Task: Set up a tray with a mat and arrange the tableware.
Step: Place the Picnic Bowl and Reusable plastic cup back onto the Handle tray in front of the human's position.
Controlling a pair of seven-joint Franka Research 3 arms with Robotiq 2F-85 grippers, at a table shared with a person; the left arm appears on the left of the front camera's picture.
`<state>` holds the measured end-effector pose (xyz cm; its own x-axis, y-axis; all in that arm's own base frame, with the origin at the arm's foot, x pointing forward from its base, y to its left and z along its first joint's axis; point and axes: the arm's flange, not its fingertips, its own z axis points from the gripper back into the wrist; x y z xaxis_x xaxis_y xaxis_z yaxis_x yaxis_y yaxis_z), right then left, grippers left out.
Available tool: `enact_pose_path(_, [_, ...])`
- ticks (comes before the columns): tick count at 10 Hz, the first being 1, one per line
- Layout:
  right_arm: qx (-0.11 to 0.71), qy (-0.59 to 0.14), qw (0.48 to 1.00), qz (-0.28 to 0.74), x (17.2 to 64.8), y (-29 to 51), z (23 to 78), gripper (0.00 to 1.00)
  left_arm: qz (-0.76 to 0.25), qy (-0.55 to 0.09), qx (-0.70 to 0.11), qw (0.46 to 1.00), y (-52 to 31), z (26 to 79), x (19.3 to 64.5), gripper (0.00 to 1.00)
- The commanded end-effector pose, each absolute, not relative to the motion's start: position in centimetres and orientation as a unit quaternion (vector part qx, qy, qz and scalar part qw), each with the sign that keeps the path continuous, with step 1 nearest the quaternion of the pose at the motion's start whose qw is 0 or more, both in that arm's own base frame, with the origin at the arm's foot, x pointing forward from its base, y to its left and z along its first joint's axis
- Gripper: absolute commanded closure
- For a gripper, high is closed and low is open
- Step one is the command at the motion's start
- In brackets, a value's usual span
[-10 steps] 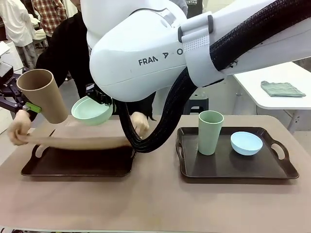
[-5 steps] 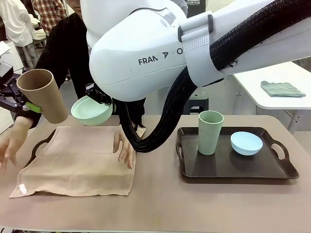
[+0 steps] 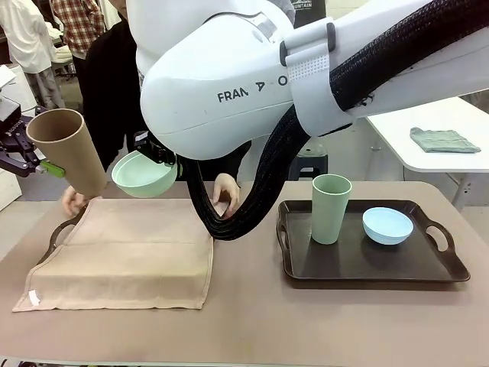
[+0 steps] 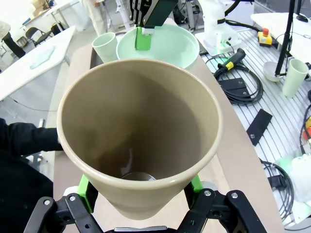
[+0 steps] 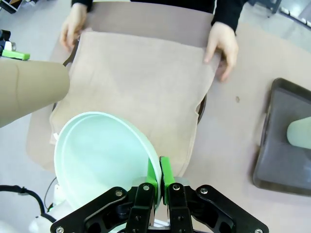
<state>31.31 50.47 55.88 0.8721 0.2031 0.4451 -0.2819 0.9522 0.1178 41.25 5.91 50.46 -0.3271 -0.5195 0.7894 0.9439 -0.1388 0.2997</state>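
Mat (image 3: 126, 248) covers the tray (image 3: 64, 225), probably fully; person's hands (image 3: 227, 191) hold its far edge.

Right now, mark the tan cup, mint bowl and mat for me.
tan cup (image 3: 76, 157), front view, on its side wall.
mint bowl (image 3: 145, 180), front view, on the bowl's middle.
mat (image 3: 126, 252), front view, on the middle of the cloth.
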Motion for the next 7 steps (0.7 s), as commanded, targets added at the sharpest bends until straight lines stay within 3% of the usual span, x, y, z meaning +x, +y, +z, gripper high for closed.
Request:
enact_pose_path(1, [0.09, -0.219, 0.963, 0.126, 31.34, 50.53, 55.97, 0.99, -0.712, -0.404, -0.263, 0.51, 6.01, 50.89, 41.33, 1.0])
enact_pose_path(7, [0.09, -0.219, 0.963, 0.126, 31.34, 50.53, 55.97, 0.99, -0.712, -0.404, -0.263, 0.51, 6.01, 50.89, 41.33, 1.0])
